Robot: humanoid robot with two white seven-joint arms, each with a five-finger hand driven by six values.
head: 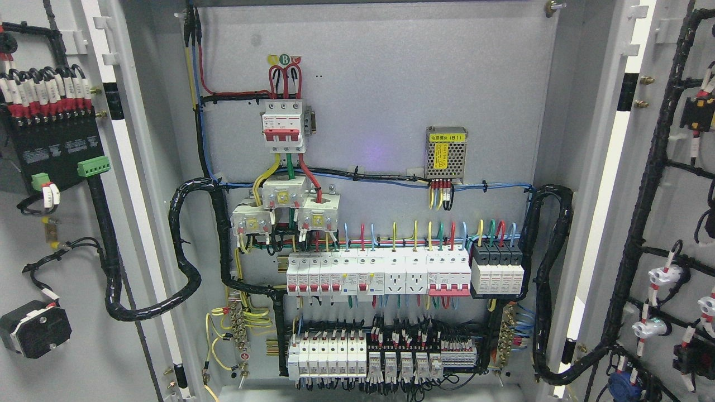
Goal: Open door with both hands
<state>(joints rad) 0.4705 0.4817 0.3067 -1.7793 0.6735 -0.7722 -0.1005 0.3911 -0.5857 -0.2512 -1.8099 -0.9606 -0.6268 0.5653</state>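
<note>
Both cabinet doors, the left door (67,312) and the right door (670,195), are swung fully open, exposing the wiring panel (380,167). The opening step is judged complete. No hand is visible; finger state cannot be told.

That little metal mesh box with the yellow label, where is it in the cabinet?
In the head view, the mesh box is mounted on the back panel, upper right of centre, right of the red main breaker and above the long breaker row.

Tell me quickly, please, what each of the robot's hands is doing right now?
Left hand: not in view.
Right hand: not in view.
</note>
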